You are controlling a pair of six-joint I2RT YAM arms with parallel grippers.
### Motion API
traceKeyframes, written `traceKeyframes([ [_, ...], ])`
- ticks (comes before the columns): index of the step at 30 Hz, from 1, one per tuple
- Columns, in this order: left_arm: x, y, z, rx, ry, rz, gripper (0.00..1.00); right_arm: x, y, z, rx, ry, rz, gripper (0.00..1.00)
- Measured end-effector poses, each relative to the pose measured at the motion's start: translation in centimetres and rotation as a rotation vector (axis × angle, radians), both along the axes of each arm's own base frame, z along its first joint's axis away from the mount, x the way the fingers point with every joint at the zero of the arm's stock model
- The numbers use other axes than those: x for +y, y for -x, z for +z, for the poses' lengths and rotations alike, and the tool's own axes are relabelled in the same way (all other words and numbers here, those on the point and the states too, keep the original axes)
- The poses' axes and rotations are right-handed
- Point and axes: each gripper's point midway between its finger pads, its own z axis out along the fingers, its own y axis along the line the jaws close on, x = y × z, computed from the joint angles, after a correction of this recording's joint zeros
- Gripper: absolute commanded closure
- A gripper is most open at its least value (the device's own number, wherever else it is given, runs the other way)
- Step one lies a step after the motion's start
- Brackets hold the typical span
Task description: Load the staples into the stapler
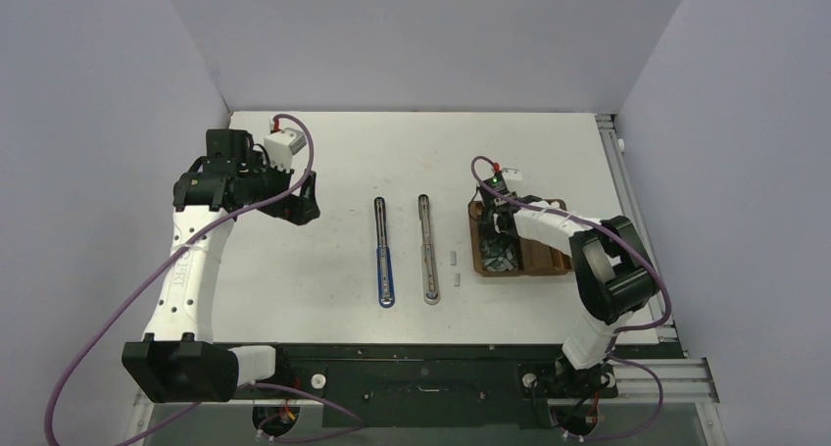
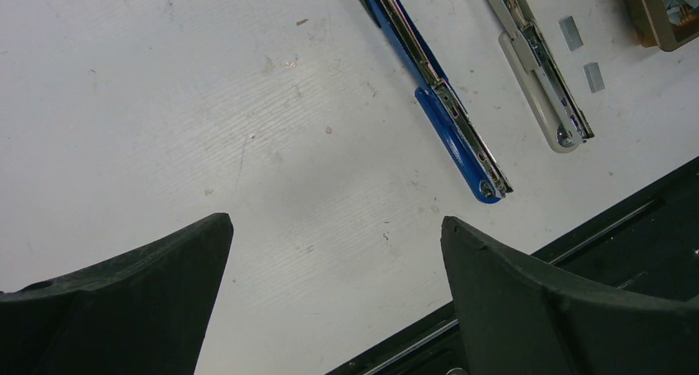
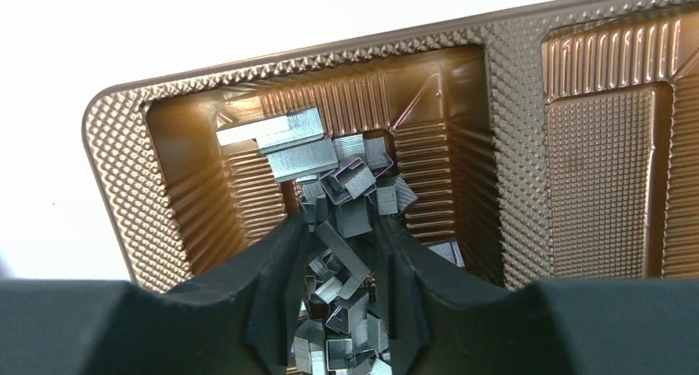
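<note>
Two staplers lie opened flat mid-table, a blue one (image 1: 384, 255) (image 2: 437, 103) and a pale grey one (image 1: 429, 250) (image 2: 536, 62). The staples (image 1: 500, 254) (image 3: 346, 185) are a loose pile of short silver strips in the left compartment of a brown tray (image 1: 537, 260) (image 3: 124, 169). My right gripper (image 1: 498, 232) (image 3: 342, 227) is down in that pile, jaws partly apart, with a slanted strip and others between its fingers. Over bare table at the far left, my left gripper (image 1: 300, 199) (image 2: 336, 222) is wide open and holds nothing.
Two loose staple strips (image 1: 454, 258) (image 1: 458, 278) lie on the table between the grey stapler and the tray; the left wrist view shows them too (image 2: 570, 32) (image 2: 593, 76). The tray's right compartment (image 3: 602, 169) holds nothing. A black rail (image 1: 431, 353) runs along the near edge.
</note>
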Motion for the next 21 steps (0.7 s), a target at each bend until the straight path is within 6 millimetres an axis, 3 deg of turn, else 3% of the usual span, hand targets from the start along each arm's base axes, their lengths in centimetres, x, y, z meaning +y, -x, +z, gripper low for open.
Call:
traceKeyframes([
  [9,0.00,0.00,0.00,0.000,0.000,0.000,0.04,-0.22,0.08,-0.20,-0.002,0.008,-0.005,0.91],
  [21,0.00,0.00,0.00,0.000,0.000,0.000,0.04,-0.42,0.37,0.07,-0.008,0.007,-0.012,0.91],
])
